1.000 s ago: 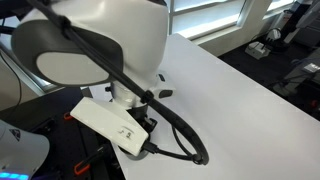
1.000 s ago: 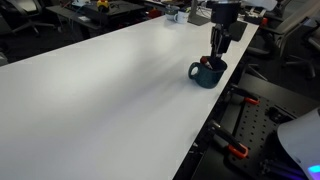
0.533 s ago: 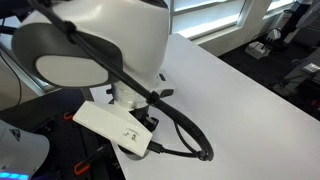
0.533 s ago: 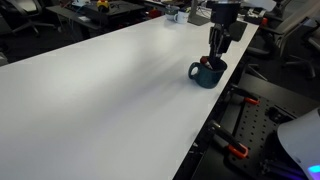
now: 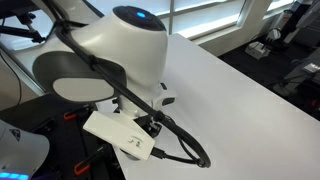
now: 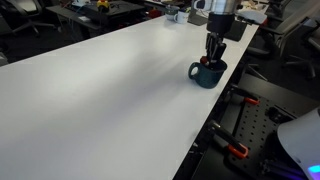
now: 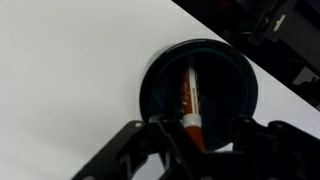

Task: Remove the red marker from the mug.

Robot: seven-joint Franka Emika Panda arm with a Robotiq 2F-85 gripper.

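The mug (image 7: 165, 75) is a dark round disc on the white table, and it also shows in an exterior view (image 6: 208, 73). The red marker (image 7: 189, 100) stands inside it, with its darker end toward my gripper. My gripper (image 7: 203, 132) hangs straight over the mug with its fingers down at the rim, one on each side of the marker's near end. The left finger is close to the marker and a dark gap shows on its right. In an exterior view my gripper (image 6: 214, 52) reaches into the mug's top. The mug is hidden behind the arm in one exterior view.
The white table (image 6: 110, 90) stretches wide to the mug's left, and its edge (image 6: 225, 100) runs just beside the mug. Clamps and dark gear (image 6: 240, 130) sit below that edge. The arm's large body (image 5: 120, 50) and a cable (image 5: 185, 140) fill an exterior view.
The arm's upper body has shifted and turned. The gripper has stayed at the mug and moved slightly down. The mug has not moved.
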